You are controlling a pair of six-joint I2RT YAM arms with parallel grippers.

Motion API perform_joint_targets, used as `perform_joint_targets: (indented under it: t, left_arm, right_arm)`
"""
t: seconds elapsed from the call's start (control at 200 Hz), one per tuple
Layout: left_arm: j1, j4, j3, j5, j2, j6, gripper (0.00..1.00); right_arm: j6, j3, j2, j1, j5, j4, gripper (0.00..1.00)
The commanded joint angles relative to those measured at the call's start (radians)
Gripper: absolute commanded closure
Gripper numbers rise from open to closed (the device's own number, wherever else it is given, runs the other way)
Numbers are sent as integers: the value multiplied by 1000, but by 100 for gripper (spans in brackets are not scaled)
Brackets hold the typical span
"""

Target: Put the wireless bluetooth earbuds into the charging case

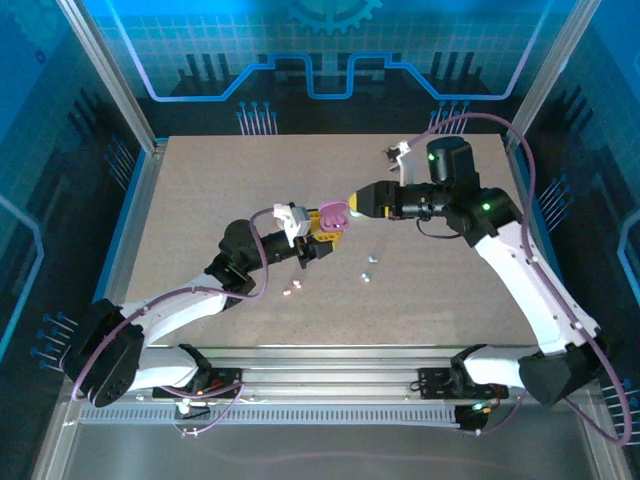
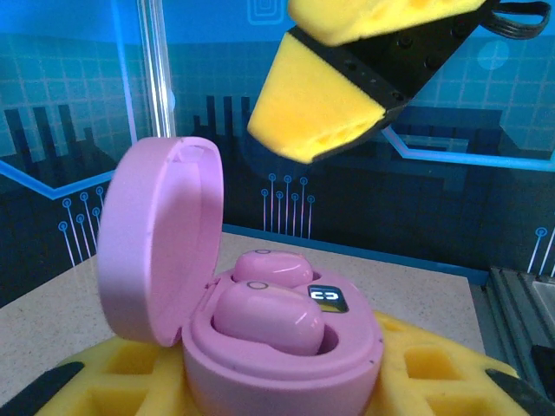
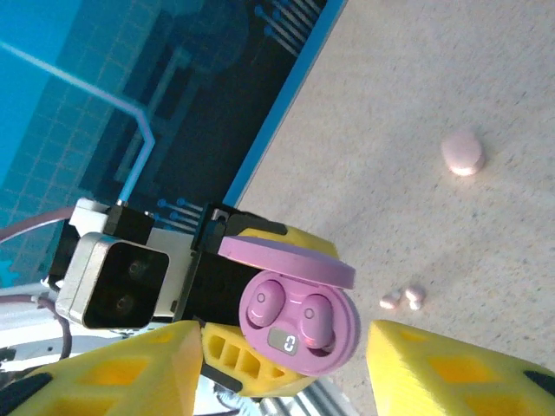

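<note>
Left pincer [image 1: 322, 236] clasps an open pink case [image 3: 299, 328] near table centre, lid [image 3: 286, 260] at twelve o'clock. Two earbuds [image 3: 263, 302] sit inside, lined up nine to three, domed backs facing the right pincer [image 1: 357, 203], which is spread and empty. Yellow fingers [image 2: 104, 381] hide the case's base. Loose buds [image 1: 290, 290] at seven o'clock are tiny blurs.

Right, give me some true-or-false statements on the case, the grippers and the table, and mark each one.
1. The case has its lid open. True.
2. The case is empty. False: two earbuds sit in it.
3. The left gripper holds the case. True.
4. The right gripper is clamped on the lid. False: its fingers stand apart, clear of the case.
5. Every earbud is in a case. False: loose earbuds lie on the table.
</note>
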State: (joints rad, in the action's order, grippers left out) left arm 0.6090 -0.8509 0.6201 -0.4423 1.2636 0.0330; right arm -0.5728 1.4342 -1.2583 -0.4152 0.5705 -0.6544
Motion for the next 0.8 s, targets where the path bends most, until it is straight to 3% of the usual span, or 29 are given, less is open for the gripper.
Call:
perform_joint_targets:
  t: [0.0, 0.23, 0.435, 0.795]
  left_arm:
    - [16, -39, 21, -4, -15, 50, 68]
    - [30, -29, 35, -7, -13, 51, 68]
    - [36, -28, 39, 9, -13, 45, 68]
    - [36, -39, 36, 48, -20, 51, 67]
  right_arm:
    - [-103, -26, 10, 38, -64, 89, 43]
    - [-176, 65, -138, 36, 43, 57, 39]
    - [-87, 150, -233, -23, 86, -56, 37]
    - [-63, 46, -163, -2, 172, -47, 36]
